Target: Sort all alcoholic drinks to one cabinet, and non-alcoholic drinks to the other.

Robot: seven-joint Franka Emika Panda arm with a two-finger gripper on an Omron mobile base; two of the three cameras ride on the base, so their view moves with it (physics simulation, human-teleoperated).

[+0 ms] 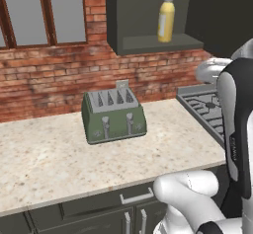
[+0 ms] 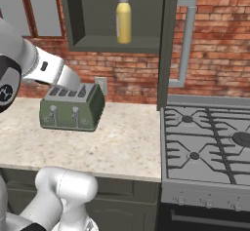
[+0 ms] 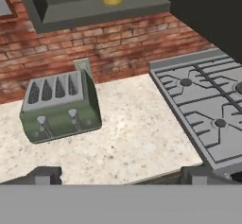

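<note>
open tool point(image 3: 121, 175) above counter point(image 3: 132, 138); yellow bottle point(image 1: 166, 18) upright in cabinet point(image 1: 148, 43)

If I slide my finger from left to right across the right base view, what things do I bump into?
Green toaster → wall outlet → yellow bottle in the open cabinet → cabinet door handle → stove.

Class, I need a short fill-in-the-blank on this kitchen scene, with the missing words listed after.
1. The yellow bottle stands on the shelf of the open ____.
2. The green ____ sits on the counter below the brick wall.
3. Right of the counter is a gas ____.
4. The yellow bottle's cap is ____.

Missing words: cabinet; toaster; stove; grey
</note>
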